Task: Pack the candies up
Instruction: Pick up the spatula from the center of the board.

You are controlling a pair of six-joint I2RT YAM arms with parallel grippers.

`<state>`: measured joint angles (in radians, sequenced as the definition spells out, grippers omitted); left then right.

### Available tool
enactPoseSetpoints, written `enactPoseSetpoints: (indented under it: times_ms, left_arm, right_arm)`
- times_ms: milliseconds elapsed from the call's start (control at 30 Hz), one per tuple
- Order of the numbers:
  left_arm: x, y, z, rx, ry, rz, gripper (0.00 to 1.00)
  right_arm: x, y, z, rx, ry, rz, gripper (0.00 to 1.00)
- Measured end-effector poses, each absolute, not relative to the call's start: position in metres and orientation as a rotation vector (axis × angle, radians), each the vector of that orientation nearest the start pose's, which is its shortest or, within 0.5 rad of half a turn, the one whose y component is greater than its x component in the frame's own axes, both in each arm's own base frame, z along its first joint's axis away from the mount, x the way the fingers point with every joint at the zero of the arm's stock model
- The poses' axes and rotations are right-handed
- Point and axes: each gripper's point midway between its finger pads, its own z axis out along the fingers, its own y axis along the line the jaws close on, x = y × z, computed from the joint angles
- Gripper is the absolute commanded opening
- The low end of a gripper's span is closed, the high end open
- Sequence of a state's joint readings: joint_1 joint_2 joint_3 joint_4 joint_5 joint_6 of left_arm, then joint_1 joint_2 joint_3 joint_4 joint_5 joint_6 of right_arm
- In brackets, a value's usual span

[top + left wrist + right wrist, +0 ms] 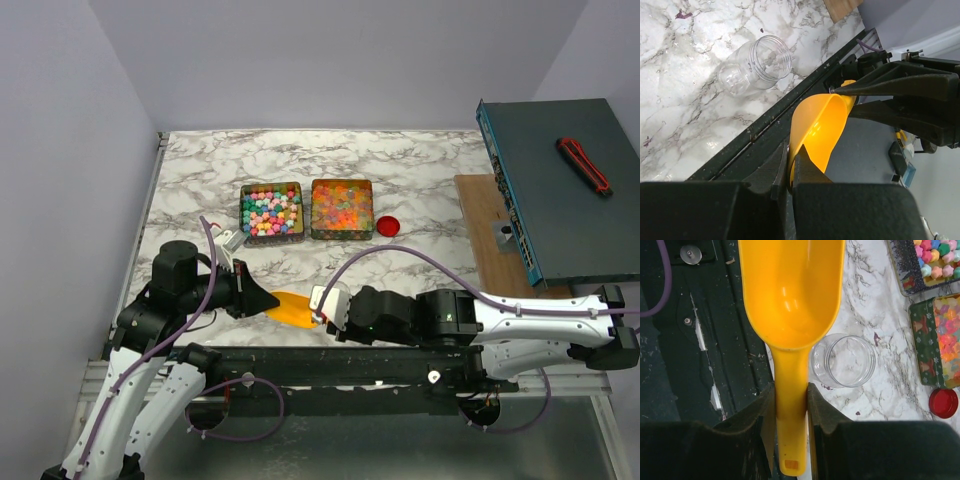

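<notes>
Small, light and free-rolling, the candies point(270, 210) lie loose in two tins point(271, 238) at upper centre of the top view, likely easier scooped than pinched, while the left hand point(270, 300) pinches the yellow scoop point(292, 308) by its rim and the right hand point(319, 305) clamps its handle.

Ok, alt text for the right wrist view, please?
The right gripper clamps the handle of an empty yellow scoop. Beside it on the marble table are a clear empty jar, two tins of candies and a red cap.
</notes>
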<state>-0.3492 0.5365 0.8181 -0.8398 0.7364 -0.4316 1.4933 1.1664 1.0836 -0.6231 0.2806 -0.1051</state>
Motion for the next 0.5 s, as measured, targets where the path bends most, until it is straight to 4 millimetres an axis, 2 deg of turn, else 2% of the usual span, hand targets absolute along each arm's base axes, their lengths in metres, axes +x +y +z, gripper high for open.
enactPoseSetpoints:
  times_ms: [67, 233, 367, 500]
  left_arm:
    - [0.1, -0.176, 0.239, 0.373, 2.186, -1.233, 0.0]
    - [0.097, -0.177, 0.241, 0.366, 2.175, -1.259, 0.0]
    - [0.096, -0.179, 0.244, 0.353, 2.164, -1.285, 0.0]
    - [0.093, -0.181, 0.247, 0.335, 2.16, -1.322, 0.0]
  right_arm:
    - [0.078, 0.317, 0.208, -1.526, 1.691, 0.425, 0.28]
    - [0.075, 0.314, 0.213, -1.5, 1.66, 0.462, 0.41]
    - [0.074, 0.311, 0.232, -1.439, 1.596, 0.535, 0.51]
    - [0.071, 0.31, 0.248, -1.4, 1.53, 0.6, 0.55]
